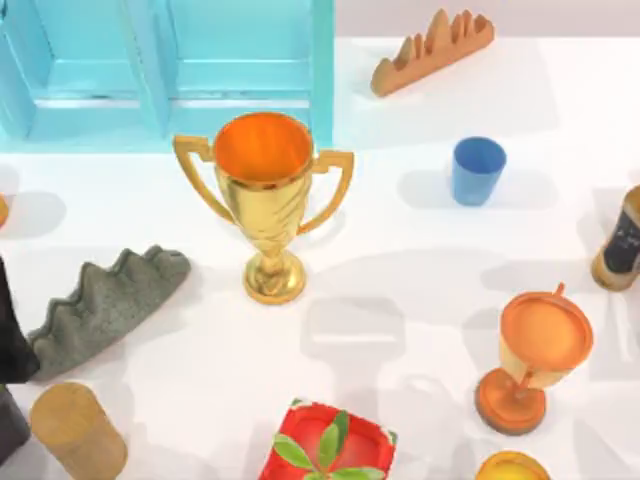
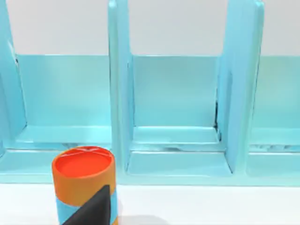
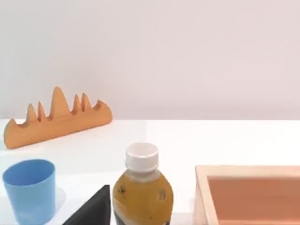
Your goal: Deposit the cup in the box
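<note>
The cup is a small plain blue tumbler standing upright and alone on the white table, right of centre toward the back. In the right wrist view the cup stands close by, beside a dark part of my right gripper. The box is an open, tan-walled container near that gripper, past a yellow bottle. A dark part of my left gripper shows in front of an orange-topped can. My left arm sits at the table's left edge.
A gold trophy stands mid-table and an orange goblet at the right front. Around them lie a blue rack, an orange ridged block, a grey ridged block, a wooden cylinder and a red carton.
</note>
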{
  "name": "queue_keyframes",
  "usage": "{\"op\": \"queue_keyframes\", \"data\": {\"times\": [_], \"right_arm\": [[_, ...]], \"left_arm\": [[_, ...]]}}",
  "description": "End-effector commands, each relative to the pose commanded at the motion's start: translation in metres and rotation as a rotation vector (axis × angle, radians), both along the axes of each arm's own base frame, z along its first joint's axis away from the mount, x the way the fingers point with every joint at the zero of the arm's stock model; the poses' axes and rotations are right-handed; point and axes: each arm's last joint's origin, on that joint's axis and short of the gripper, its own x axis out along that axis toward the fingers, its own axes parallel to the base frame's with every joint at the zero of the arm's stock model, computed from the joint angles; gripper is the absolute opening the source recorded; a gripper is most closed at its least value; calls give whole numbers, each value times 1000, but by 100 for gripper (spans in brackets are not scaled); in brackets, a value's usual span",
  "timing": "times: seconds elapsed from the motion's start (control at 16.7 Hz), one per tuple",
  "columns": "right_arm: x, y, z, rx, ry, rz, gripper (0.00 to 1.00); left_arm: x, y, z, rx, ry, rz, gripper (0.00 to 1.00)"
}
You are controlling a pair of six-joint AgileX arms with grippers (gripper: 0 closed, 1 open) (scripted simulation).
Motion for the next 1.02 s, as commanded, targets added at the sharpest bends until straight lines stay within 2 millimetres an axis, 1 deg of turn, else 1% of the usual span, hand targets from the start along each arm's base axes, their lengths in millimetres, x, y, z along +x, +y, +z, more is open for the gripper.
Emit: {"op": "queue_keyframes", "data": {"times": [0.18, 0.3, 0.42, 0.6, 0.72, 0.78, 0.9, 1.02], "right_arm": [[0, 0, 2, 1, 4, 2, 100], [0, 1, 13, 5, 23, 10, 100], [2, 3, 33, 12, 60, 21, 100], [14, 6, 75, 25, 160, 36, 100], [33, 10, 105, 32, 265, 44, 100], [47, 14, 118, 33, 332, 47, 100], [82, 22, 139, 29, 490, 51, 100], [126, 34, 147, 17, 668, 50, 100]], "left_arm": [[0, 0, 0, 0, 0, 0, 100], [0, 0, 0, 0, 0, 0, 100], [0, 0, 0, 0, 0, 0, 100], [0, 0, 0, 0, 0, 0, 100], [0, 0, 0, 0, 0, 0, 100], [0, 0, 0, 0, 0, 0, 100], [0, 0, 0, 0, 0, 0, 100], [0, 0, 0, 0, 0, 0, 100]]}}
